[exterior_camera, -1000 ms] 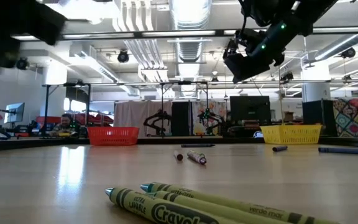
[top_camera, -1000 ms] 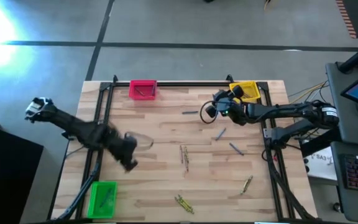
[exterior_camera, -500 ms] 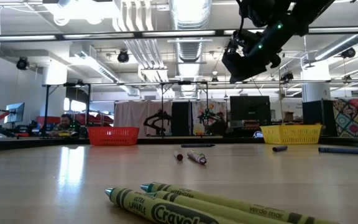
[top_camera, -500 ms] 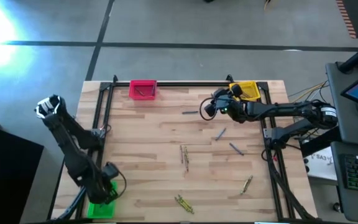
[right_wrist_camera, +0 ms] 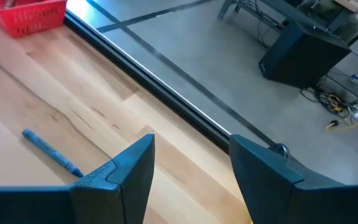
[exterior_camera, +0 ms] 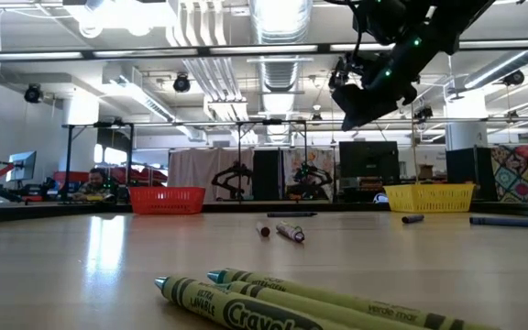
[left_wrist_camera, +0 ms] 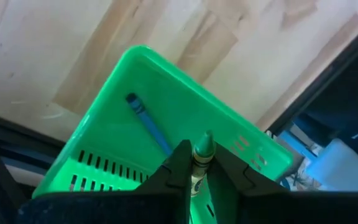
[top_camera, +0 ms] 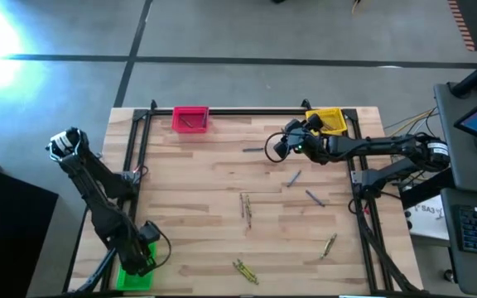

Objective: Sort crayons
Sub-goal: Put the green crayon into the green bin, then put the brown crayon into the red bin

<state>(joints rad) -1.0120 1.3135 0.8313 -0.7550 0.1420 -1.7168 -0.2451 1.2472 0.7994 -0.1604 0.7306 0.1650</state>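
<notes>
Three small plastic bins with slotted walls sit at the edges of a pale, striped-grain wooden worktop point(top_camera: 222, 215) framed by black metal rails: a pink bin point(top_camera: 190, 119) at the upper left of the high view, a yellow bin point(top_camera: 328, 121) at the upper right, and a green bin point(top_camera: 136, 266) at the lower left.

Thin paper-wrapped crayons point(top_camera: 246, 209) lie scattered over the wood. A brownish pair sits near the middle, greyish-blue ones point(top_camera: 293, 178) lie right of centre, and olive-yellow ones point(top_camera: 243, 271) rest along the bottom edge (their printed wrappers fill the foreground of the low view point(exterior_camera: 291, 307)). One more blue crayon point(top_camera: 253, 151) lies in the upper middle, just left of the right gripper.

The left gripper point(left_wrist_camera: 194, 167) hangs over the green bin at the lower left of the high view, its dark fingers pressed together on a green crayon point(left_wrist_camera: 200, 160) that stands tip-up between them. A blue crayon point(left_wrist_camera: 148, 124) already lies on the smooth floor of that bin.

The right gripper point(top_camera: 278, 146) hovers above the upper middle of the worktop, near the yellow bin, with its angular dark fingers point(right_wrist_camera: 120, 171) spread apart and nothing between them; in its wrist view the blue crayon point(right_wrist_camera: 51, 152) lies on the wood just ahead.

Grey concrete floor with dark seams surrounds the worktop. Seen level, the room behind is an open workshop with ceiling ducts, strip lights, black frames and monitors.
</notes>
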